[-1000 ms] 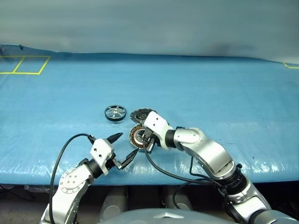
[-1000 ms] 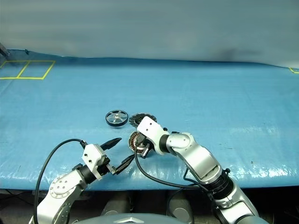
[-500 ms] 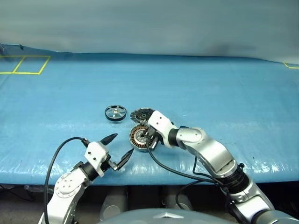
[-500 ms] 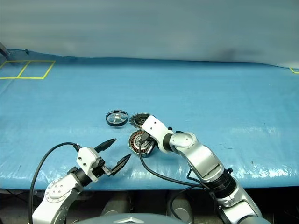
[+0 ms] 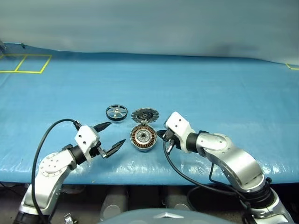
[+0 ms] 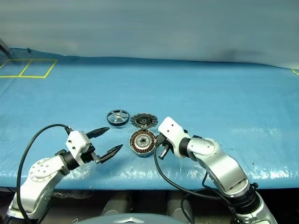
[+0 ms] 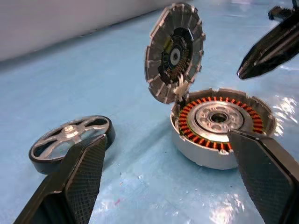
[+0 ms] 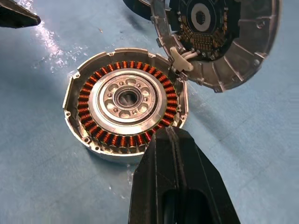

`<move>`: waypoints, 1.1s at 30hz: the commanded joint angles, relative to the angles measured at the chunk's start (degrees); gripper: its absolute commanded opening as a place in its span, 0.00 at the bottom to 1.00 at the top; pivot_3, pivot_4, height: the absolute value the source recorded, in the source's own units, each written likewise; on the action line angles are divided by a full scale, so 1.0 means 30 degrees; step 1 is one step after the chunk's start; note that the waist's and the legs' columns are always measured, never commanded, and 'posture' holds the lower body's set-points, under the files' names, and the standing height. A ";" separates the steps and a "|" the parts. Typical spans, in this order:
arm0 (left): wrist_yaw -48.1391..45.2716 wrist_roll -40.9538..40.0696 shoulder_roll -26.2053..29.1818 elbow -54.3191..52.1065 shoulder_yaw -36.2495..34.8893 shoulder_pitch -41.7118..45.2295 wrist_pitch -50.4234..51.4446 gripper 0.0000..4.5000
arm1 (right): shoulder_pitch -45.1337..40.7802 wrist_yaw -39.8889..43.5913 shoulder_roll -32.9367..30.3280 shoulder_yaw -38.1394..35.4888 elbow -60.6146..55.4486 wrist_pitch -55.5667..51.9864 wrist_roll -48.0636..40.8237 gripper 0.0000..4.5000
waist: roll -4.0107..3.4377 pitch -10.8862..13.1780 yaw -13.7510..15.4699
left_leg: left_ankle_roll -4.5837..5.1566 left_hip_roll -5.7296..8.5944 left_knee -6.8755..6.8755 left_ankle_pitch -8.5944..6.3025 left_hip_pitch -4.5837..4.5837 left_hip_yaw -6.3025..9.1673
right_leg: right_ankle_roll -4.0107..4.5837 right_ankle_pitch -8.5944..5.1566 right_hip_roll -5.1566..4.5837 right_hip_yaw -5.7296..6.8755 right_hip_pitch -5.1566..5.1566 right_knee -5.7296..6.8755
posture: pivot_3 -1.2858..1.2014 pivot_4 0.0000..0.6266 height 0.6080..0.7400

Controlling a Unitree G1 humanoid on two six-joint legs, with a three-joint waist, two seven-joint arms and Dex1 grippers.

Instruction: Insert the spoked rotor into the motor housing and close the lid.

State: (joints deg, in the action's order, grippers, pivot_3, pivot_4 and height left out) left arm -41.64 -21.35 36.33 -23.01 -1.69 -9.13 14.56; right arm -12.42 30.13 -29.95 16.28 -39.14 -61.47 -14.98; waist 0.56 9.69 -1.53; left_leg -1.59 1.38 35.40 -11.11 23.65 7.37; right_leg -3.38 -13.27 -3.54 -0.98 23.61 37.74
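On the blue table (image 5: 224,93), your motor housing (image 5: 142,137) sits open, lid (image 5: 144,115) tipped back on its hinge.
Your spoked rotor (image 5: 116,112) lies just left of the lid, untouched; left gripper (image 5: 112,138) spread wide, empty; right gripper (image 5: 161,135) pinched closed on nothing beside the housing.

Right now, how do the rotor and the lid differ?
The rotor lies flat on the blue cloth, apart from the housing; the lid stands tilted open on the housing's hinge. The rotor has a black rim with open silver spokes; the lid is a solid grey ribbed disc with a dark centre. The rotor looks a little smaller than the lid. Both are round, and neither is held.
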 commanded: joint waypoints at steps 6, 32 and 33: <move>-0.4693 -0.1198 0.5087 0.2257 -0.0007 0.6115 0.4104 1.00 | 0.0266 -0.0864 0.0244 -0.0397 -0.0883 0.0010 -0.0238 0.00 | 0.0038 0.0048 -0.0036 | 0.0000 -0.0004 0.0012 0.0000 0.0002 0.0006 | 0.0000 0.0000 0.0011 0.0011 -0.0001 0.0005 | 0.52 0.24 1.00; -1.6953 0.8406 0.3716 1.9518 1.3615 2.5047 0.2333 1.00 | 0.1625 -0.0393 0.0680 0.0183 0.0912 0.3161 -0.0421 0.00 | 0.0151 0.0150 -0.0340 | 0.0014 0.0002 0.0003 0.0000 0.0051 0.0031 | -0.0163 0.0047 0.0037 0.0011 0.0025 0.0021 | 0.52 0.24 1.00; -1.6953 0.8544 0.3523 2.0025 1.3806 2.5298 0.2115 1.00 | 0.1670 -0.0390 0.0727 0.0193 0.0926 0.3270 -0.0387 0.00 | 0.0151 0.0150 -0.0364 | 0.0014 0.0004 0.0007 0.0001 0.0051 0.0030 | -0.0165 0.0048 0.0036 0.0008 0.0023 0.0025 | 0.52 0.24 1.00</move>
State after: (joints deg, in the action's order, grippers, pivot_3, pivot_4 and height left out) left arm -92.30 3.11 47.09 35.09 39.10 64.71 22.39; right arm -7.43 28.62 -28.28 17.67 -35.48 -53.54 -15.25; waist 1.01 10.14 -2.63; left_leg -1.54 1.39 35.44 -11.11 23.81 7.45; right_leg -3.88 -13.12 -3.43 -0.95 23.67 37.83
